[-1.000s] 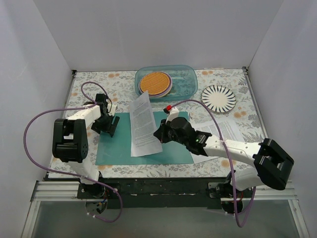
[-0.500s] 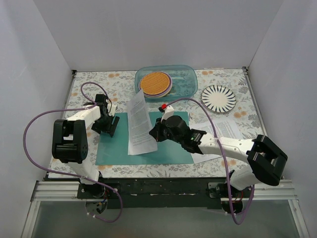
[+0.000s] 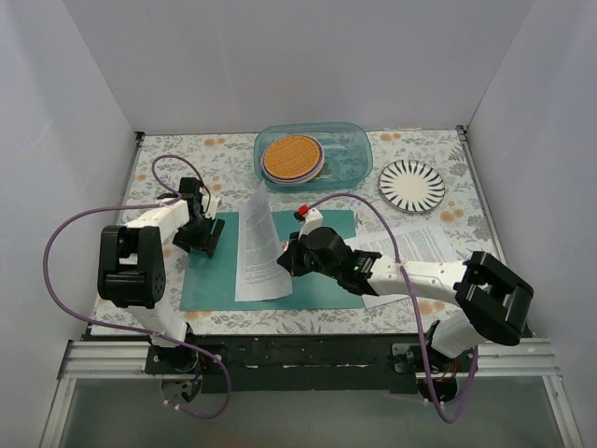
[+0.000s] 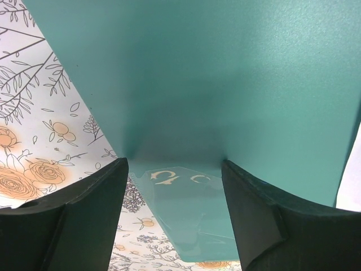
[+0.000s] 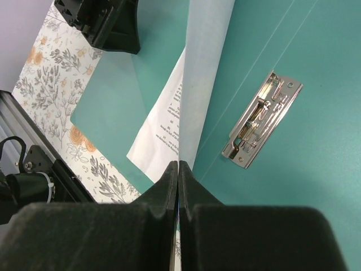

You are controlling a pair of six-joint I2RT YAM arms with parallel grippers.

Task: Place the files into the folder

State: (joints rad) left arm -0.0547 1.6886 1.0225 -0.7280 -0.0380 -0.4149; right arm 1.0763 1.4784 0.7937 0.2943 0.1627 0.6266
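Note:
The teal folder (image 3: 210,280) lies open and flat on the flowered cloth; its silver clip (image 5: 262,121) shows in the right wrist view. My right gripper (image 3: 283,259) is shut on one file sheet (image 3: 258,252), holding it on edge above the folder's middle, its lower corner over the left half. The sheet (image 5: 208,56) rises straight from my closed fingers (image 5: 178,166). More files (image 3: 424,245) lie on the cloth to the right, partly under my right arm. My left gripper (image 3: 207,236) is open at the folder's left edge, with teal cover (image 4: 225,73) between its fingers (image 4: 175,186).
A clear blue-tinted container (image 3: 347,140) holding an orange disc stands at the back centre. A striped plate (image 3: 411,185) sits at the back right. White walls close in the left, right and back sides.
My right gripper has moved left with the sheet, carrying it from the folder's middle toward its left half. The left arm has not moved.

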